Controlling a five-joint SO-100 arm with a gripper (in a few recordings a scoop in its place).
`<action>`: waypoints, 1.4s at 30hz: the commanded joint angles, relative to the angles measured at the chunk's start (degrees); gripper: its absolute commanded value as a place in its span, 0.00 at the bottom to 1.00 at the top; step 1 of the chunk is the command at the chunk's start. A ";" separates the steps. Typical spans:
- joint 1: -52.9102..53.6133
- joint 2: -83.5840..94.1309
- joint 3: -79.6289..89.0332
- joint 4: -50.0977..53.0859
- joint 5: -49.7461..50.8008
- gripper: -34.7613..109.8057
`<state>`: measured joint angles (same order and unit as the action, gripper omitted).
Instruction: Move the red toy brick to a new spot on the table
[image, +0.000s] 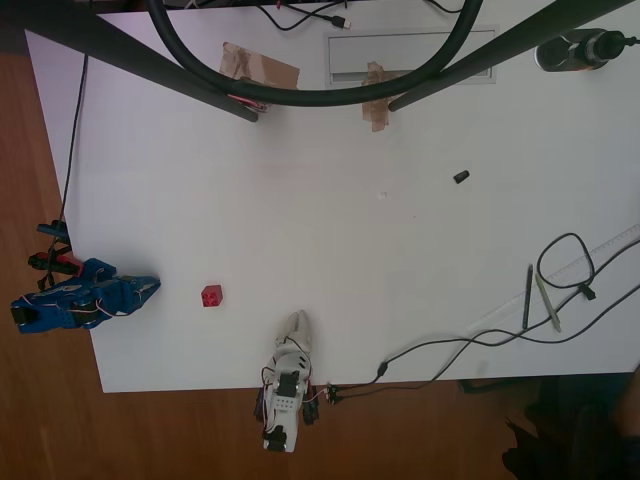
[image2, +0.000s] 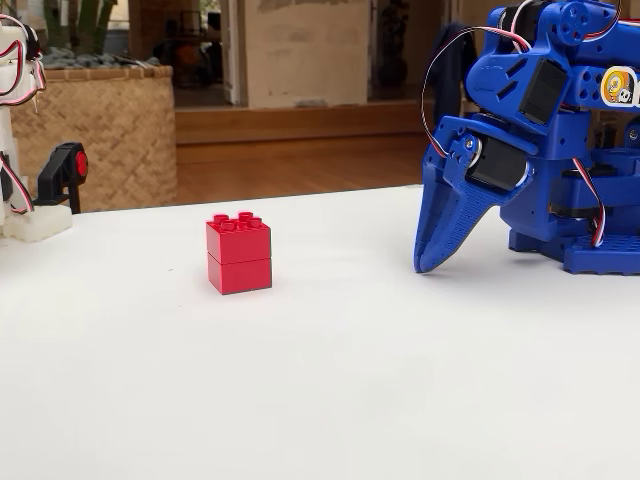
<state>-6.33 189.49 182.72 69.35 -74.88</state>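
Red toy brick (image2: 239, 252) sits studs-up on the white worktop (image2: 330, 380), near the blue claw (image2: 432, 262), which points tip-down, fingers apparently pressed together, nothing pinched, clear of the brick.

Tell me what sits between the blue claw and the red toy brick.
Nothing: only bare white table separates the claw from the red toy brick. Both the fixed view and the overhead view show that stretch bare.
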 joint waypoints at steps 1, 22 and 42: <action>-0.35 1.85 1.85 0.26 0.97 0.24; -0.35 1.85 1.85 0.18 2.46 0.24; 0.09 -13.01 -7.29 -7.47 -3.43 0.24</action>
<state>-6.59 183.25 181.05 65.74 -76.82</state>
